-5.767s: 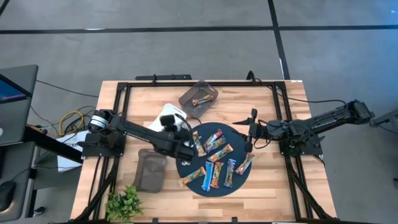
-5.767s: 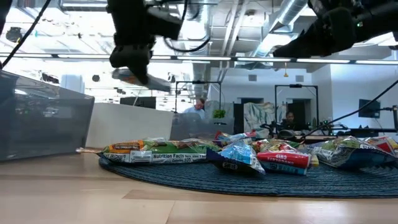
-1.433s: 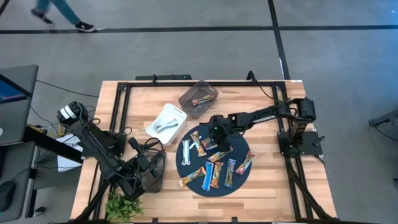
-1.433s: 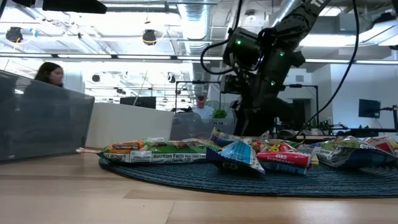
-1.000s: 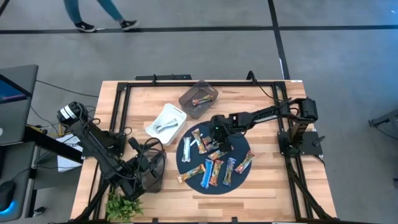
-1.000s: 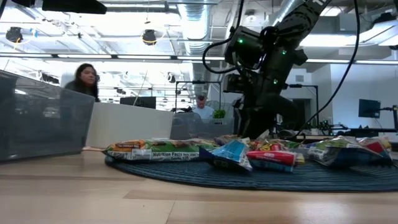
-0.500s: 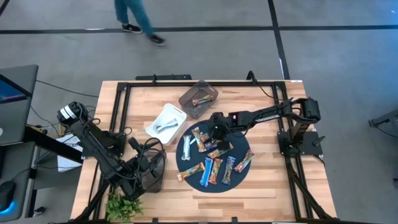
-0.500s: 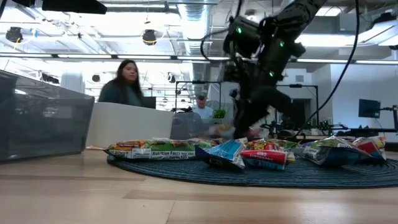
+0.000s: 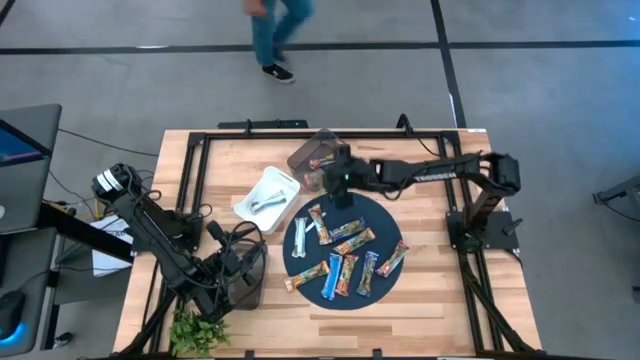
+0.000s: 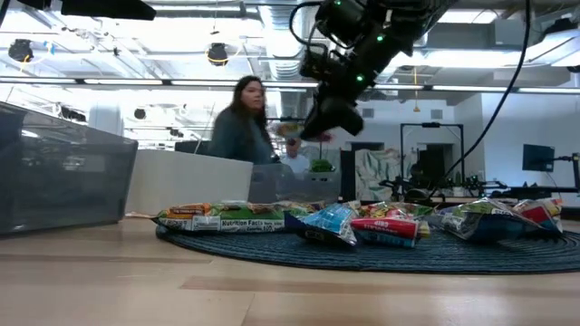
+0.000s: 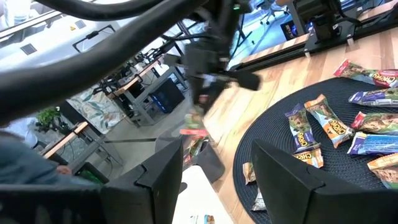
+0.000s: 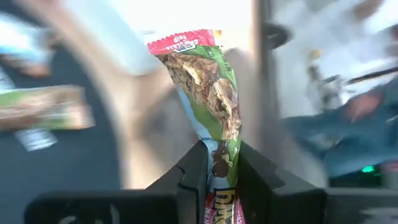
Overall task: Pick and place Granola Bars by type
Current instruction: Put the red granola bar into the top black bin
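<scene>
Right jaws clamped on a red-and-green granola bar [image 12: 205,93] above the wooden table [image 9: 440,290], a person [image 10: 237,127] beyond.

held bar [image 12: 208,93]: green-and-red wrapper; pinched between the jaws, sticking out past them | other Granola Bars [image 9: 345,262]: scattered flat, below the jaws

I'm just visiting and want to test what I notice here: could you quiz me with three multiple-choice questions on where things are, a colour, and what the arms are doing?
1. Where is the right gripper?
A. by the dark clear tray
B. over the plant
C. off the table

2. The round woven mat is:
A. red
B. dark blue
C. white

3. The right gripper is:
A. open
B. shut on a green-and-red wrapped granola bar
C. hidden

Answers: 1 A, high view shows it there; 2 B, high view; 3 B, right wrist view shows fingers pinching it.
</scene>
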Controlling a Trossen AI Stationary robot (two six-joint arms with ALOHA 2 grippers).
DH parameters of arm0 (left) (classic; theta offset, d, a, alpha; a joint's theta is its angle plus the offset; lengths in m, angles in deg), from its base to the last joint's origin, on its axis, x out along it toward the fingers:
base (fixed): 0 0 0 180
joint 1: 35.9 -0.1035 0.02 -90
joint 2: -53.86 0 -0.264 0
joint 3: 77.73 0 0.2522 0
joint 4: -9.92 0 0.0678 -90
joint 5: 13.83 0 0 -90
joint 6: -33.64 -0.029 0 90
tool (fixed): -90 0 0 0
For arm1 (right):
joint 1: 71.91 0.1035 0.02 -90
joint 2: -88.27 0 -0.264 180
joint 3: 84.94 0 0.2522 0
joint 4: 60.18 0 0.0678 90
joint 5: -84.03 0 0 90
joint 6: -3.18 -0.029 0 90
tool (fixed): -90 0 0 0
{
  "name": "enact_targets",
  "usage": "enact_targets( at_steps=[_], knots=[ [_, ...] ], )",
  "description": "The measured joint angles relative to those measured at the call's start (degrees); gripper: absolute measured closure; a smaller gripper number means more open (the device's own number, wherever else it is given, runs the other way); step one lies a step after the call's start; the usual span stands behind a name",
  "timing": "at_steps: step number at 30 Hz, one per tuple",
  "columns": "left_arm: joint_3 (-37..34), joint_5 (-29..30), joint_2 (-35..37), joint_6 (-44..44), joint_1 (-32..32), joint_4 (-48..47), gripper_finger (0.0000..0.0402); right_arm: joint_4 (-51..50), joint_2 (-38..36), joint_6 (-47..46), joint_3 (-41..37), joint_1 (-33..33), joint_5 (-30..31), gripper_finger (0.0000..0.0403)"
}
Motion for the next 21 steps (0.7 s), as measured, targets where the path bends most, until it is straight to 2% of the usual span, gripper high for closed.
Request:
enact_targets(
  at_steps=[3, 8, 11, 21],
  knots=[
    [0.0, -0.04, 0.0, -0.04, -0.01, -0.01, 0.0216, 3.82, 0.0, 2.91, 0.0, -3.77, -1.02, 0.0347],
    [0.0, -0.43, 0.0, -0.2, -0.01, -0.06, 0.0216, 5.18, 0.0, 2.15, 0.0, -9.65, -9.46, 0.0347],
    [0.0, -0.43, 0.0, -0.24, -0.04, -0.08, 0.0216, 5.52, 0.37, 0.25, 0.0, -12.19, -12.52, 0.0347],
    [0.0, 0.64, 0.0, -0.48, -0.47, -0.15, 0.0216, 7.41, 3.98, -1.66, 0.06, -14.61, -15.51, 0.0347]
  ],
)
